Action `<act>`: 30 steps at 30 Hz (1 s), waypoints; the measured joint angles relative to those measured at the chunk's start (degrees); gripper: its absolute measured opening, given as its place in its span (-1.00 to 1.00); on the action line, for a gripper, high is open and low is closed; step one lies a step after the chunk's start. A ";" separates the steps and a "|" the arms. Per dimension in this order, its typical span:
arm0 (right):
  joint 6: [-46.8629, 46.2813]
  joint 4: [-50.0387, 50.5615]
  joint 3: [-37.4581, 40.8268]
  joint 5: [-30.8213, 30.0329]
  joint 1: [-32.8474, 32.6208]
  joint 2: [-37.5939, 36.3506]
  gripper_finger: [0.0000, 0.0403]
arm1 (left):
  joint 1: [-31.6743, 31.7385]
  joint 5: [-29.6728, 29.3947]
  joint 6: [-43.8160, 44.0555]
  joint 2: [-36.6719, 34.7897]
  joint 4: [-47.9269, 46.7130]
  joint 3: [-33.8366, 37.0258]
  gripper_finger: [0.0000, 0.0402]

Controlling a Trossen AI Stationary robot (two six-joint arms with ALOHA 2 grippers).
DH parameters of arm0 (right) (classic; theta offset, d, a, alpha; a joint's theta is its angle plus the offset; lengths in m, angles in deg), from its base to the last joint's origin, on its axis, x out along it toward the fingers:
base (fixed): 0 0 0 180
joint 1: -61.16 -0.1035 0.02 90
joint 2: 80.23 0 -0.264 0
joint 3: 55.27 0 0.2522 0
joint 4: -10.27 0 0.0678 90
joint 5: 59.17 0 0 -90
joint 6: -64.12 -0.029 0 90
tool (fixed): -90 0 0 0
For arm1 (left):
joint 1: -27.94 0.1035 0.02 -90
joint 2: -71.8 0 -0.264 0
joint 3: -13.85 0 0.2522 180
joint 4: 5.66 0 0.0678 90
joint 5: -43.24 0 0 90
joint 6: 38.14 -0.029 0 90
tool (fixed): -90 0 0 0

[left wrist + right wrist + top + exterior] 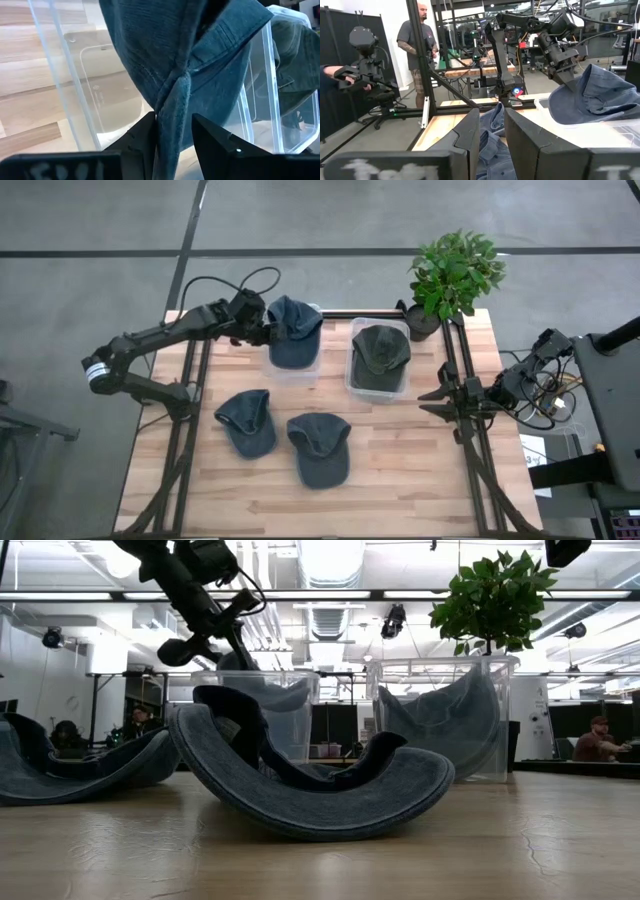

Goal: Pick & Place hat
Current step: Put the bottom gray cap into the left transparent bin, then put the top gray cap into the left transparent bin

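A blue hat (pixel 293 330) lies draped over the left clear bin (pixel 292 372), partly on its rim; the left wrist view shows its cloth (pixel 200 55) hanging over the bin's wall. My left gripper (pixel 262 330) is at the hat's left side, open, with a bunched fold between its fingers (pixel 172 130). A dark green hat (pixel 380 352) lies in the right clear bin (pixel 352 385). Two more blue hats (pixel 246 420) (pixel 320 447) lie on the wooden table. My right gripper (pixel 435 394) waits at the table's right edge, slightly open and holding nothing (pixel 492 135). My left gripper has a bunched fold of the hat's cloth (pixel 172 112) between its two open fingers. The fold lies against one finger (pixel 146 137), and a gap shows before the other finger (pixel 212 137). The fingers come slanting down from the table's left. The hat rests on the bin.
A potted plant (pixel 452 272) stands at the table's far right corner. Black frame rails (pixel 190 410) (pixel 462 360) run along the table's left and right sides. Bare wood (pixel 420 470) lies at the near right. People (pixel 415 45) are in the room beyond.
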 joint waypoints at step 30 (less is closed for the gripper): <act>-0.14 -0.02 0.00 -0.04 0.00 0.02 -0.57 | 1.08 -7.19 -11.14 -0.13 -15.55 -14.20 -0.42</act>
